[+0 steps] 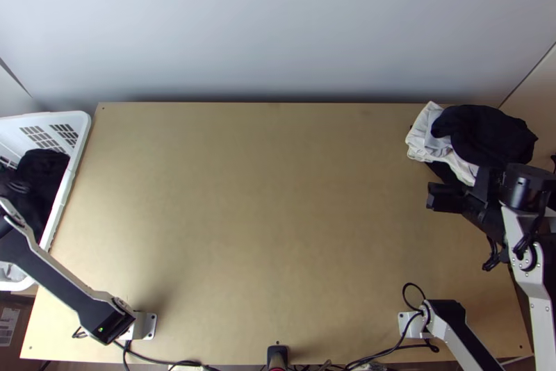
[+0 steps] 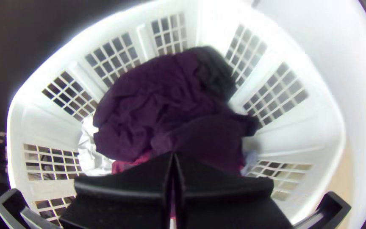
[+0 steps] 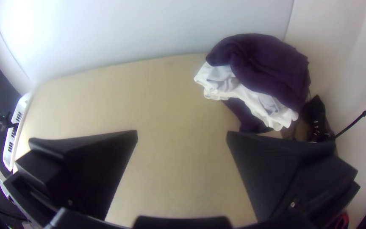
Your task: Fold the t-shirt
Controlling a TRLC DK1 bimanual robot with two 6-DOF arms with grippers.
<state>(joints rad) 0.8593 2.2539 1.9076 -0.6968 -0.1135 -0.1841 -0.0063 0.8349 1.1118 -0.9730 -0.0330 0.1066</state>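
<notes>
My left gripper (image 1: 15, 187) is over the basket at the left edge of the top view; in the left wrist view the left gripper (image 2: 173, 156) is shut above dark purple cloth (image 2: 162, 101) bunched in the basket. The right gripper (image 1: 452, 194) hangs just in front of a pile at the table's back right. In the right wrist view the right gripper (image 3: 182, 133) stands wide open, with bare table between its fingers. Dark cloth (image 1: 483, 133) lies bunched on white cloth (image 1: 422, 142) in that pile. Which piece is a t-shirt, I cannot tell.
The white basket (image 1: 85, 136) stands at the table's left side, also holding white cloth (image 2: 90, 148) and red cloth (image 2: 126, 164). Bare wood spreads across the middle of the table (image 1: 257, 211). Cables (image 1: 389, 351) run along the near edge.
</notes>
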